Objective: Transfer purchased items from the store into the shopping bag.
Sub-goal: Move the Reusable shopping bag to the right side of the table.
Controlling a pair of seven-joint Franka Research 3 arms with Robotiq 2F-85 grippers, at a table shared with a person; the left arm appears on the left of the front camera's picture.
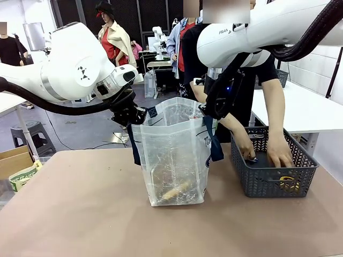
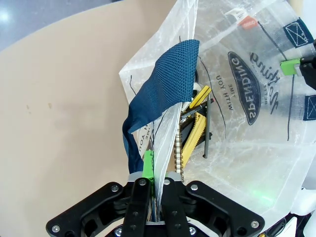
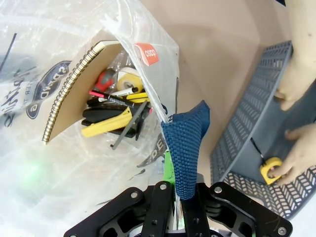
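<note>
The shopping bag (image 1: 174, 160) stood upright in the middle of the table (image 1: 80, 203), its mouth open. Inside lay a spiral notebook (image 3: 74, 94), a yellow-handled tool (image 3: 106, 124), a red-handled tool (image 3: 103, 79) and a roll of tape (image 3: 126, 79). The left gripper (image 1: 134, 115) had its fingers pressed together on the bag's rim, pinching the thin plastic beside a navy strap (image 2: 163, 84). The right gripper (image 1: 211, 112) pinched the opposite rim in the same way, by the other strap (image 3: 185, 143). Just beside the bag, on the robot's right, sat the store (image 1: 273, 184), a dark grey lattice basket. Both of the person's hands were in it: one hand (image 1: 246, 152) by the left wall, the other hand (image 1: 280, 155) touching a yellow item (image 3: 270, 170) on the basket's floor.
</note>
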